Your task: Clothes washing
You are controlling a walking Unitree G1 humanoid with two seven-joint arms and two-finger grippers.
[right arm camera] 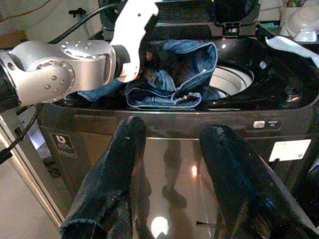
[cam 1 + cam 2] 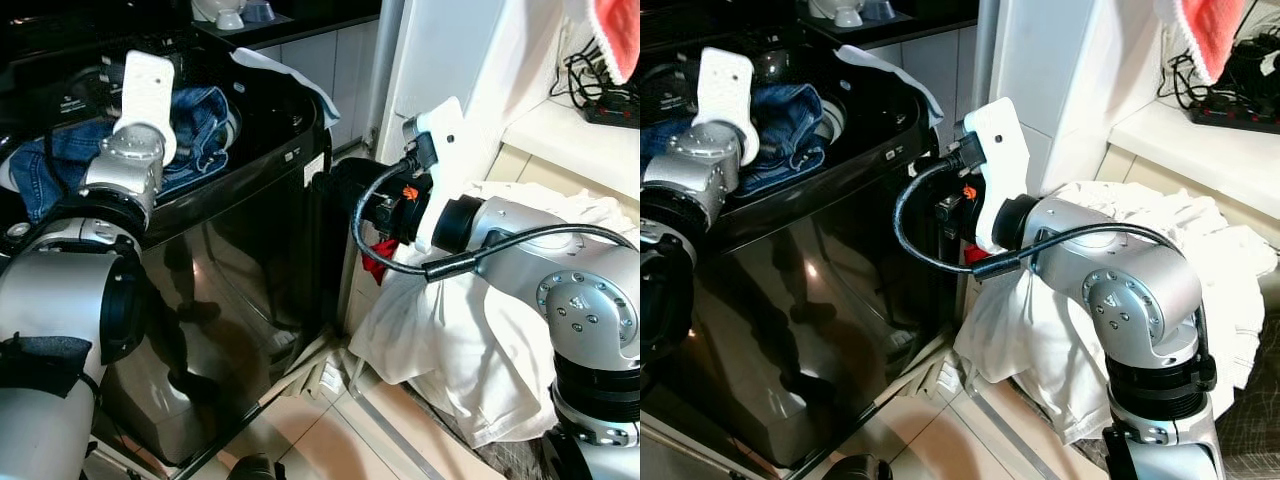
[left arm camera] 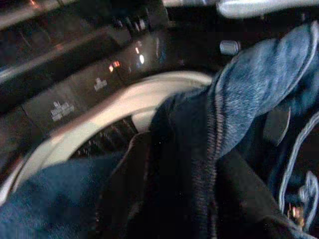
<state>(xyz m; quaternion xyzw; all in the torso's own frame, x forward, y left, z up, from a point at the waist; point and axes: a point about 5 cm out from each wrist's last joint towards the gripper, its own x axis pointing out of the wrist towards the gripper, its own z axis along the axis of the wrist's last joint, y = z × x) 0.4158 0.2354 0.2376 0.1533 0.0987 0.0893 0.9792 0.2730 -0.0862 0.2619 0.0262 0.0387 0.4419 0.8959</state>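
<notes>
Blue jeans (image 2: 200,120) lie bunched over the open top of a black top-loading washing machine (image 2: 240,250), partly over its white drum (image 1: 227,79). My left arm (image 2: 125,170) reaches into the opening from the left. In the left wrist view, my left gripper (image 3: 199,189) is buried in the denim and looks shut on a fold of it. My right gripper (image 1: 172,130) is held off the machine's right front corner, open, with nothing between its black fingers (image 1: 112,174). It faces the glossy front panel (image 1: 174,164).
A heap of white laundry (image 2: 470,350) lies right of the machine, under my right arm, with a red item (image 2: 378,260) at its edge. A white cloth (image 2: 290,75) drapes over the machine's back corner. A pink towel (image 2: 615,35) and cables (image 2: 600,90) are at the upper right.
</notes>
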